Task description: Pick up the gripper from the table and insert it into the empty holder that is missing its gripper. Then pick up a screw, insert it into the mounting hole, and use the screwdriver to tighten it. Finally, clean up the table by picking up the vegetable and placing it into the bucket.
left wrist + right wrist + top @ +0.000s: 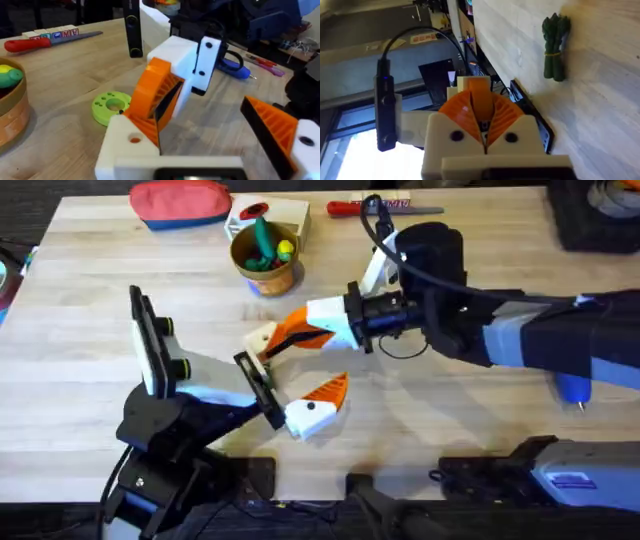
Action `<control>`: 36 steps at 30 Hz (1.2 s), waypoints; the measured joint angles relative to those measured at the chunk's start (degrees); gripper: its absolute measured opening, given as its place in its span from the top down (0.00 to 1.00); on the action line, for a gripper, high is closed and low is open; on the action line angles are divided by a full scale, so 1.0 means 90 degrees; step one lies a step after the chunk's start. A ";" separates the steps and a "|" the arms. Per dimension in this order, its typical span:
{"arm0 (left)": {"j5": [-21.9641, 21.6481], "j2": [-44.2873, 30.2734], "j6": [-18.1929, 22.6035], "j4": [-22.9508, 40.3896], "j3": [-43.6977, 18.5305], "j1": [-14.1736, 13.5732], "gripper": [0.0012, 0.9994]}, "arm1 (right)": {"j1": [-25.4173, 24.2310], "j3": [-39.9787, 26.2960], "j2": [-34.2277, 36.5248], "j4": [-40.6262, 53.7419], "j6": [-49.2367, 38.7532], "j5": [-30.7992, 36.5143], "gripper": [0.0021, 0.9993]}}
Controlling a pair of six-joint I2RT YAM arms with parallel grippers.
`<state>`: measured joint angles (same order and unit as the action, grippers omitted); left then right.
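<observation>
The right claw [288,333] is clamping the orange wedge [480,96] and seems to be pressing it against the white holder [125,142], the bare finger of the left claw [296,368]; that claw is standing spread wide, likely giving room for the fit; the blue screwdriver [572,388] is lying by the right arm, waiting for the screw step; the green vegetable [554,47] is lying on the table, not in the bucket [268,278].

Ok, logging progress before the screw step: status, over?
Right gripper shut on the gripper, tip at the holder. Left gripper open. Screwdriver on the table, off to the side.
</observation>
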<state>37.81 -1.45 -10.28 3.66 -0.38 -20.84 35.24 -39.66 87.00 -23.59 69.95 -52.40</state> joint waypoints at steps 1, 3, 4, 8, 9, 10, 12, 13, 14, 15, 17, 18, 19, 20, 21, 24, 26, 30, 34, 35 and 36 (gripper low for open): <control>0.0002 0.0000 0.0000 -0.0002 0.0000 0.0000 0.01 | 0.0001 0.0000 0.0000 0.0000 0.0001 0.0000 1.00; 0.0007 0.0000 0.0000 -0.0001 0.0000 0.0000 0.01 | 0.0005 0.0000 0.0001 0.0002 0.0001 0.0000 1.00; 0.0007 0.0000 0.0000 -0.0002 0.0000 0.0000 0.01 | 0.0008 0.0000 0.0000 0.0002 -0.0001 0.0000 1.00; 0.0011 0.0002 0.0000 0.0000 0.0000 0.0000 0.01 | 0.0008 0.0000 0.0000 0.0005 -0.0056 -0.0042 1.00; 0.0011 0.0000 0.0000 -0.0002 0.0000 0.0000 0.01 | 0.0006 0.0000 0.0000 0.0005 -0.0101 -0.0050 1.00; 0.0013 0.0000 0.0002 -0.0002 0.0000 0.0000 0.01 | 0.0006 0.0000 0.0000 0.0007 -0.0150 -0.0066 1.00; 0.0035 0.0002 0.0023 -0.0002 0.0000 0.0000 0.01 | -0.0010 0.0000 0.0002 0.0022 -0.0259 -0.0129 0.95; 0.0053 0.0002 0.0037 -0.0002 0.0000 0.0000 0.01 | -0.0024 0.0000 0.0004 0.0035 -0.0316 -0.0171 0.93; 0.0067 0.0002 0.0046 -0.0002 0.0000 0.0000 0.01 | -0.0036 0.0000 0.0012 0.0041 -0.0351 -0.0206 0.92; 0.0086 0.0002 0.0046 -0.0002 0.0000 0.0000 0.01 | -0.0053 0.0000 0.0028 0.0047 -0.0400 -0.0259 0.92; 0.0125 0.0002 0.0053 -0.0002 -0.0002 0.0000 0.01 | -0.0089 0.0000 0.0056 0.0020 -0.0486 -0.0377 0.91; 0.0146 0.0000 0.0069 -0.0001 -0.0002 0.0000 0.01 | -0.0105 0.0000 0.0069 -0.0001 -0.0508 -0.0436 0.90; 0.0164 0.0002 0.0087 -0.0002 -0.0002 0.0000 0.01 | -0.0120 0.0000 0.0085 -0.0029 -0.0541 -0.0496 0.88; 0.0184 0.0002 0.0099 0.0000 -0.0002 0.0000 0.01 | -0.0130 0.0000 0.0097 -0.0036 -0.0562 -0.0540 0.87; 0.0207 0.0002 0.0115 0.0000 -0.0002 0.0000 0.01 | -0.0136 0.0000 0.0101 -0.0041 -0.0582 -0.0577 0.85; 0.0328 0.0002 0.0154 0.0000 -0.0002 -0.0002 0.01 | -0.0145 0.0000 0.0126 -0.0043 -0.0609 -0.0704 0.82; 0.0382 0.0002 0.0178 0.0002 -0.0002 -0.0016 0.01 | -0.0145 0.0000 0.0126 -0.0038 -0.0613 -0.0773 0.81; 0.0529 0.0005 0.0240 0.0005 -0.0002 -0.0053 0.01 | -0.0138 0.0000 0.0126 -0.0019 -0.0631 -0.0906 0.72; 0.0691 0.0007 0.0289 0.0012 -0.0002 -0.0100 0.01 | -0.0052 0.0002 0.0156 -0.0005 -0.0660 -0.1083 0.59; 0.0714 0.0007 0.0294 0.0015 -0.0002 -0.0100 0.01 | -0.0048 0.0002 0.0166 -0.0002 -0.0660 -0.1126 0.57; 0.0737 0.0007 0.0305 0.0016 -0.0002 -0.0104 0.01 | -0.0048 0.0002 0.0179 0.0000 -0.0660 -0.1168 0.55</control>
<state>44.44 -1.39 -7.54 3.81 -0.40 -21.78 34.81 -39.64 88.61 -23.59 64.01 -62.92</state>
